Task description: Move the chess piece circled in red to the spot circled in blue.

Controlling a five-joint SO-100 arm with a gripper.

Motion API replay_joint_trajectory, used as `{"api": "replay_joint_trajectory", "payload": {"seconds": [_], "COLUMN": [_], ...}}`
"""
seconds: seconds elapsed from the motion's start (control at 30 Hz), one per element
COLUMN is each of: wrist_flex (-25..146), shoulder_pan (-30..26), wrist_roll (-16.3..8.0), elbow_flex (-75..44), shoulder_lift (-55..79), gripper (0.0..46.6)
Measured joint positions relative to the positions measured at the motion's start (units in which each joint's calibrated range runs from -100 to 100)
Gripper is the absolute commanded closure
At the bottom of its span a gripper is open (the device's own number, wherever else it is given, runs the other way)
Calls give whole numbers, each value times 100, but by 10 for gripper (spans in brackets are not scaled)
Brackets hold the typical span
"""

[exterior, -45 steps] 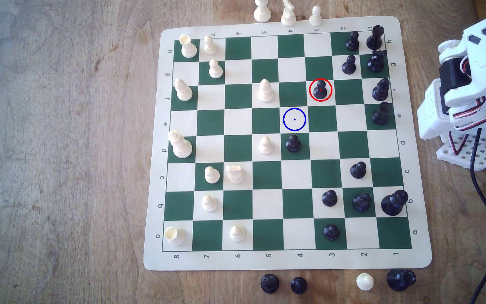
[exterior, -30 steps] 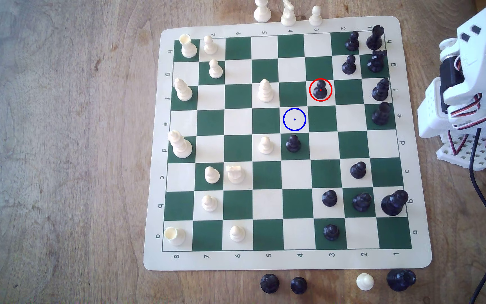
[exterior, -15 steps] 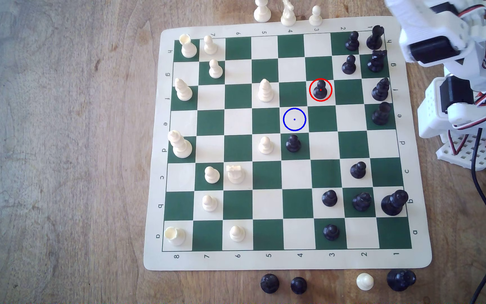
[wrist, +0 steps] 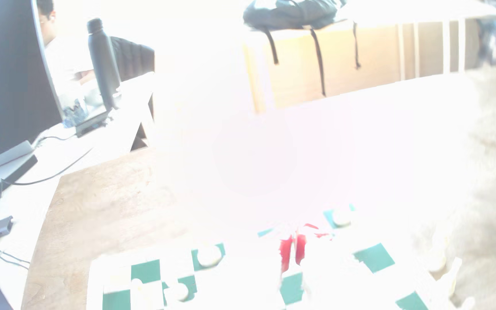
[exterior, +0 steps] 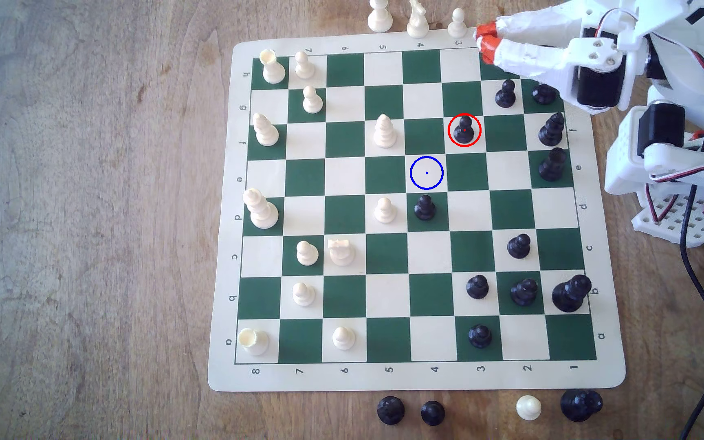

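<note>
The step in hand is judged to be the reach toward the chess piece circled in red [exterior: 464, 129], a small black pawn standing upright on a cream square in row f of the chessboard [exterior: 416, 376], not yet touched. To do it well, the hand [exterior: 483, 40] would need to be carried from the far edge of the board, where it hangs over the squares near column 3, down toward the pawn, opened wide enough to pass either side of the ball head, and lowered straight so that the black pawn [exterior: 505, 94] on row g nearby is not brushed. The spot circled in blue [exterior: 426, 172] lies diagonally next to the pawn's square and is free; another black pawn [exterior: 425, 207] stands on the green square just beyond it. The red-tipped fingers [exterior: 487, 28] are seen almost together, with only a narrow gap between them in the washed-out wrist view, and nothing is held or touched.
</note>
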Motion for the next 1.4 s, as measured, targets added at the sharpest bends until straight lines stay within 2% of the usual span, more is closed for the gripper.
{"api": "replay_joint_trajectory", "payload": {"seconds": [0.03,0.17,0.27,0.33,0.53,0.6,0.83,0.87,0.97,1.17,1.4], "wrist_flex": [422,1028,1394,1769,1888,2080,2518,2542,2542,2422,2112], "shoulder_pan": [111,494,487,583,848,892,804,789,782,774,715], "wrist_roll": [-78,-132,-142,-181,-337,-405,-650,-659,-664,-664,-742], "elbow_flex": [-18,-99,-479,-1139,-1789,-2160,-2865,-2892,-2892,-2892,-2892], "shoulder_lift": [59,235,645,1491,2933,3536,4675,4776,5086,5672,6133], "gripper": [463,457,455,402,383,358,326,318,336,303,298]}}
